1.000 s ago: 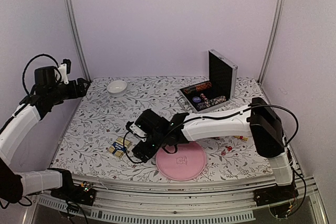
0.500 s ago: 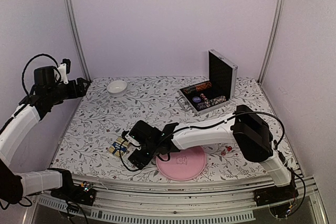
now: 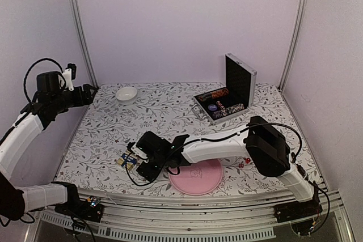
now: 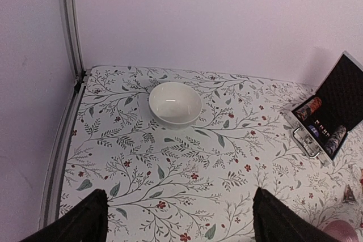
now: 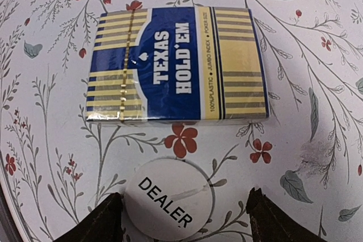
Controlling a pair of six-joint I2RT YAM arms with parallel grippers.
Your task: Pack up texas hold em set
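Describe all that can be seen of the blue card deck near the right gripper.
The card deck is a flat box, blue in the middle with gold and blue stripes at both ends, printed TEXAS HOLD'EM in white. It looks wrapped in clear film with a thin gold tear strip. It lies face up, flat on the flowered table. The white DEALER button lies beside its long edge, with a small gap. The closing right gripper does not touch it.

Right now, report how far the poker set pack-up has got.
Done: chips sit in the open case. In hand: nothing yet; the right gripper is closing around the dealer button, beside the card deck. Remaining: both of those, the small red pieces by the pink plate, and closing the lid.
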